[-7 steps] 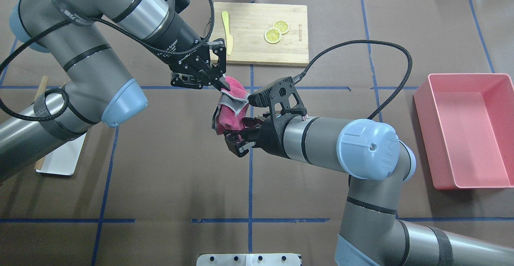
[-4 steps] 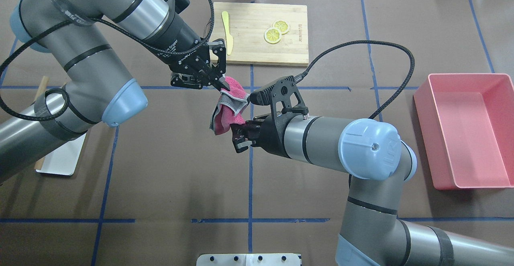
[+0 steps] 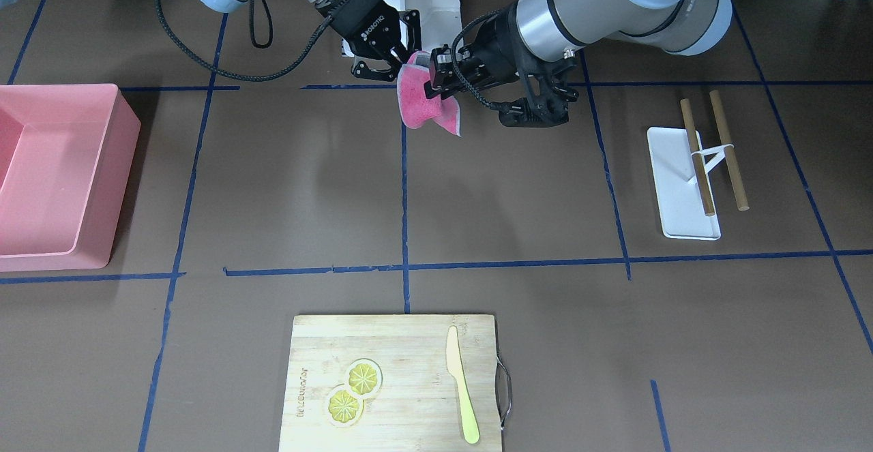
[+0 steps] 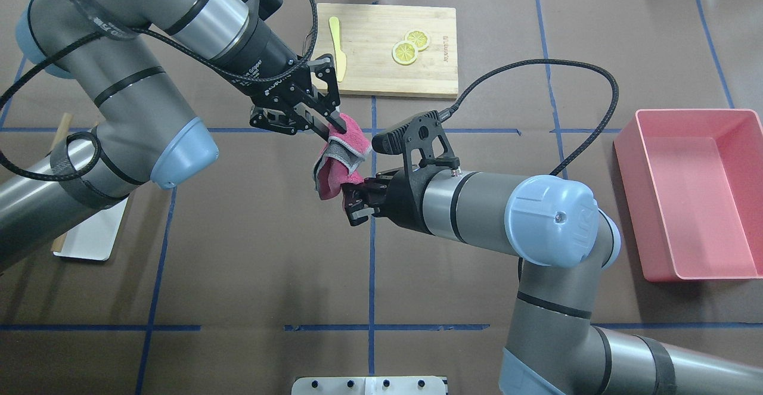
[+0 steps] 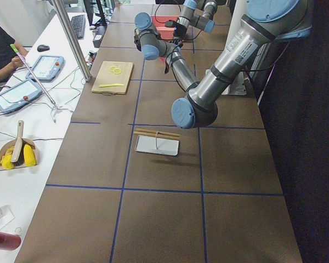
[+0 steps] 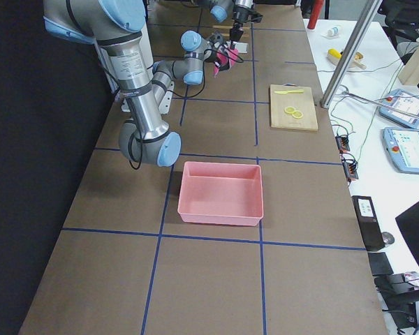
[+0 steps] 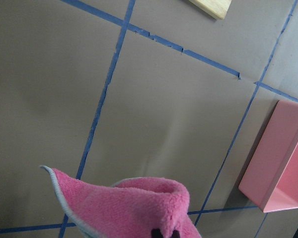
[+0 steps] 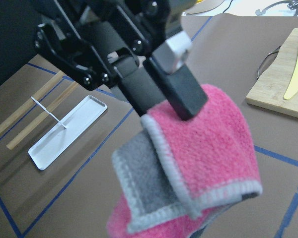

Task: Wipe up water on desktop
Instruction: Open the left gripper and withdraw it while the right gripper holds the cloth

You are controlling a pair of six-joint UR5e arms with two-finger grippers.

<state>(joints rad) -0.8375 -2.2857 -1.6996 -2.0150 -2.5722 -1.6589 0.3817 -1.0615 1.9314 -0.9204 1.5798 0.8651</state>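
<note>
Since a second ago my right gripper [image 4: 353, 203] has gone from spread to pinching the lower fold of the pink cloth [image 4: 331, 174]. The left gripper [image 4: 340, 126] is opening to let go of its top corner. The pink cloth hangs over mid-desktop [image 4: 250, 252], matte brown, blue-taped. The pink bin [image 4: 647, 204] stands at the robot's right; the white tray [image 3: 672, 166] carries two wooden sticks [image 3: 697, 159].

Desktop [image 4: 250, 264] with board [image 4: 369, 76], bin [image 4: 697, 204], tray [image 4: 89, 237]
</note>
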